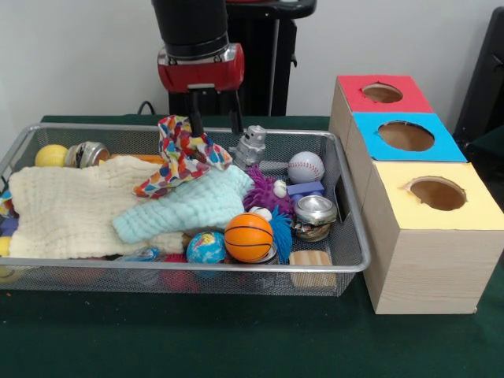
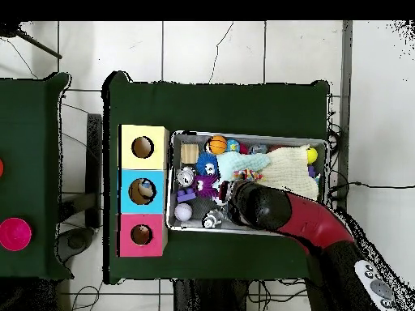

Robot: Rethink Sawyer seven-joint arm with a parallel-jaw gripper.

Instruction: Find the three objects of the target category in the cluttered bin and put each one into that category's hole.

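Observation:
A wire mesh bin (image 1: 350, 260) (image 2: 170, 182) holds a jumble of things. My gripper (image 1: 214, 122) hangs over the bin's back middle, fingers apart and open. One finger (image 1: 195, 122) touches a bunched multicoloured cloth (image 1: 179, 156) that stands up beside it. Under that cloth lie a light blue cloth (image 1: 185, 209) and a large cream cloth (image 1: 67, 209). A basketball (image 1: 248, 237), baseball (image 1: 305, 167), globe ball (image 1: 205, 247) and yellow ball (image 1: 50, 155) sit around them. In the overhead view the gripper's black head shows at the end of the arm (image 2: 263, 206).
Red (image 1: 358, 98), blue (image 1: 370, 146) and yellow (image 1: 394, 209) boxes with round top holes stand beside the bin; the blue hole (image 2: 143, 190) shows something inside. The bin also holds a silver robot figure (image 1: 250, 146), purple spiky toy (image 1: 264, 189), two metal tins (image 1: 315, 214) and a wood block (image 1: 309, 261).

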